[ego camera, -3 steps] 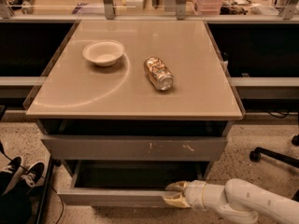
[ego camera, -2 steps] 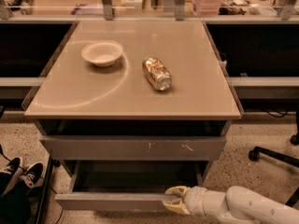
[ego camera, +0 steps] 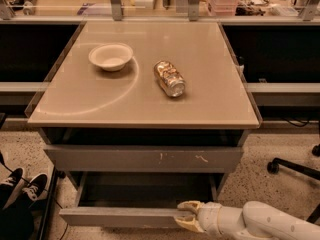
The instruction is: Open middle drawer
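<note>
The middle drawer (ego camera: 120, 217) is a plain grey front without scratches, low in the camera view. It stands pulled out toward me, with its dark inside (ego camera: 145, 189) showing. Above it is the taller grey front with white scratch marks (ego camera: 142, 159), which is closed. My gripper (ego camera: 187, 215) has tan fingers (ego camera: 190, 204) and a white arm coming from the lower right. It sits at the right part of the middle drawer's front, with its fingers partly open over the top edge. The smallest front is out of view.
On the beige cabinet top (ego camera: 215, 99) stand a white bowl (ego camera: 111, 56) and a crushed can (ego camera: 169, 78) lying on its side. A person's black shoes (ego camera: 20, 184) are on the floor at left. An office chair base (ego camera: 295, 166) is at right.
The middle drawer has slid further out toward me. My gripper has moved with its front edge, down and nearer in the view.
</note>
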Controlling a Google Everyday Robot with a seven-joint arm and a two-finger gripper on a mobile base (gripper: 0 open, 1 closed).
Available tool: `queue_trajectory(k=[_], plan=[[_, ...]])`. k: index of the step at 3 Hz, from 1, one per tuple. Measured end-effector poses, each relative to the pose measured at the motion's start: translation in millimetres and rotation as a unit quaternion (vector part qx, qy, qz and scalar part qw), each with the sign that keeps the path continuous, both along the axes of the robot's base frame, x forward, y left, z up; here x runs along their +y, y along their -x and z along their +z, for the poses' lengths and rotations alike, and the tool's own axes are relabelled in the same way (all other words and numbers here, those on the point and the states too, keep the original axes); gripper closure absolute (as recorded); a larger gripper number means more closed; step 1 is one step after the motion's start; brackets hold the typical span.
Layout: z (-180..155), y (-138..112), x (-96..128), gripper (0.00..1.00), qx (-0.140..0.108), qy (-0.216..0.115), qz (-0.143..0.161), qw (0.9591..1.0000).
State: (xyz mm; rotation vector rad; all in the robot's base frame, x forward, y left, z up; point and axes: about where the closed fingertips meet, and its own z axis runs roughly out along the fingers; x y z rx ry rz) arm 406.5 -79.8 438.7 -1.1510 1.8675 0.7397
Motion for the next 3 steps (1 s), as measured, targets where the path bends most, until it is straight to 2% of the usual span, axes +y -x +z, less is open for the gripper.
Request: queue_trajectory(k=[1, 2, 3], plan=[[-1.4, 27.6, -6.7, 0.83, 0.034, -0.013, -0.019, 0.9992], [4.9, 26.9, -6.2, 1.00, 0.034, -0.013, -0.019, 0.9992], [1.5, 49.7, -3.2, 0.82, 0.060, -0.029, -0.019, 0.9976]])
